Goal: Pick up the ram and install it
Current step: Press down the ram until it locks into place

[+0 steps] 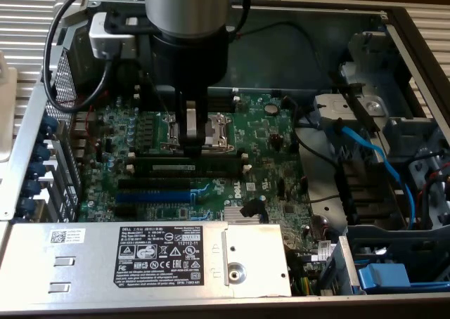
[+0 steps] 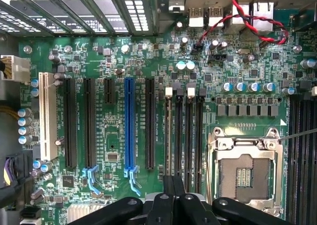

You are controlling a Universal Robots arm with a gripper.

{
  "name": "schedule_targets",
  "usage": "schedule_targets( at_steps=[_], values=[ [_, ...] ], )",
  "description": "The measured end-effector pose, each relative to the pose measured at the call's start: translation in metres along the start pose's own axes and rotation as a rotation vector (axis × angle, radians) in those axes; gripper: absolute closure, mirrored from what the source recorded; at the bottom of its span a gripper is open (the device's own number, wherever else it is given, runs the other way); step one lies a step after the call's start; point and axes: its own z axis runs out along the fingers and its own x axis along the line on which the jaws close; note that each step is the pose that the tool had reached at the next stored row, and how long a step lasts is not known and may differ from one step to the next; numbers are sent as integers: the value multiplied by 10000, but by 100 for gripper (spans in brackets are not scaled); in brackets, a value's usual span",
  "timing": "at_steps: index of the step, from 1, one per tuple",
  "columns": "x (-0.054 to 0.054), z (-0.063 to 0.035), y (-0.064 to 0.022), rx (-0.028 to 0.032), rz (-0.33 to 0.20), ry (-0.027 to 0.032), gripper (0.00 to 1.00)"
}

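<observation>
In the exterior view the arm's dark wrist hides much of the green motherboard (image 1: 260, 143), and the tool (image 1: 190, 145) hangs with its fingers drawn together just above the ram (image 1: 184, 168), which lies seated in a black slot just below the processor socket (image 1: 211, 131). The wrist view looks straight down on the board: the closed tool (image 2: 174, 193) is cut off at the edge, its tips over the row of memory slots (image 2: 184, 131) between the blue slot (image 2: 130, 126) and the socket, where the ram itself is hard to pick out.
</observation>
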Motion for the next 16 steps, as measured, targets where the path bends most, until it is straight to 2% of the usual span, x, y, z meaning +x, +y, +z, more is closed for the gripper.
schedule_targets(
  at_steps=[2,4,7,12,16],
  values=[
    [-1,6,0,-35,-103,-5,90],
    [-1,10,-24,-126,-180,-6,90],
    [-2,15,-87,-211,-232,-9,90],
    [-3,16,-92,-333,-273,-9,90],
    [-3,31,-95,-370,-294,-10,90]
  ],
)
